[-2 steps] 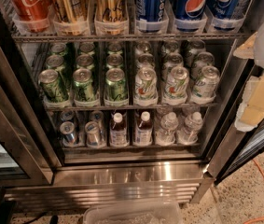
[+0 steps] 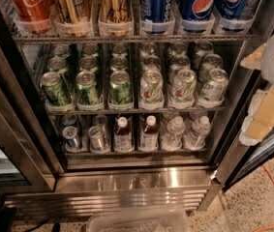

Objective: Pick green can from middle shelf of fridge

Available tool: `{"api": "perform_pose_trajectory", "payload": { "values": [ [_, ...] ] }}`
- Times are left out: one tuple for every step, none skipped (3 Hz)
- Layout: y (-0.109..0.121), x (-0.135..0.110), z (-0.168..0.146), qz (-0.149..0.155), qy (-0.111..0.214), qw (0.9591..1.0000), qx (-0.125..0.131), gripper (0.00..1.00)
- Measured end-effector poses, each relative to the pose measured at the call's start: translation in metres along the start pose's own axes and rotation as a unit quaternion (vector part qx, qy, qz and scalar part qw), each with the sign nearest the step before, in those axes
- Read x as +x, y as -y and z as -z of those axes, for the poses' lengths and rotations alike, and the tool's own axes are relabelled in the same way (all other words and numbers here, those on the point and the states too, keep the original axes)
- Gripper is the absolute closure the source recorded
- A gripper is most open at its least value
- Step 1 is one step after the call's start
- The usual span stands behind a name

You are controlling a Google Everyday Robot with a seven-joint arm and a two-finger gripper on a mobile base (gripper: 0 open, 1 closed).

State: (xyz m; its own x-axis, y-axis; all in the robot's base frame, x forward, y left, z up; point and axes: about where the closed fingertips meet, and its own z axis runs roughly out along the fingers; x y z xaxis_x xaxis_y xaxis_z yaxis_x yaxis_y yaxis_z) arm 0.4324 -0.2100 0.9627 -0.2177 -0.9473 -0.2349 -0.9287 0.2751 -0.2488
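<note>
Fridge [image 2: 136, 180] door open, racks exposed. Middle shelf [image 2: 158, 111]: lane trays keep cans filed front-to-back, so front one is reachable. Gripper [image 2: 266, 111] at right edge, outside cabinet, well apart from shelf; open or closed not discernible, nothing visibly held. Green can [image 2: 120, 87] upright, front row, third lane from left.

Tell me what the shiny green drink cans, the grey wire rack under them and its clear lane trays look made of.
Shiny green drink cans: likely aluminium, with glossy printed walls and bare silver tops. Grey wire rack: metal rods with a dull sheen. Clear lane trays: apparently plastic, see-through. The gripper, pale and yellowish at the right edge outside the steel fridge, may be plastic-cased.
</note>
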Motion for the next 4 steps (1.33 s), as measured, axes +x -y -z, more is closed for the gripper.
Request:
{"api": "perform_pose_trajectory", "payload": {
  "values": [
    [-0.028, -0.009, -0.032, -0.003, 0.047, 0.9988, -0.011, 0.0],
    [-0.055, -0.037, -0.064, 0.007, 0.106, 0.9939, -0.027, 0.0],
    [-0.055, -0.037, -0.064, 0.007, 0.106, 0.9939, -0.027, 0.0],
    [-0.067, -0.044, -0.072, 0.005, 0.133, 0.9908, -0.027, 0.0]
  ]
}}
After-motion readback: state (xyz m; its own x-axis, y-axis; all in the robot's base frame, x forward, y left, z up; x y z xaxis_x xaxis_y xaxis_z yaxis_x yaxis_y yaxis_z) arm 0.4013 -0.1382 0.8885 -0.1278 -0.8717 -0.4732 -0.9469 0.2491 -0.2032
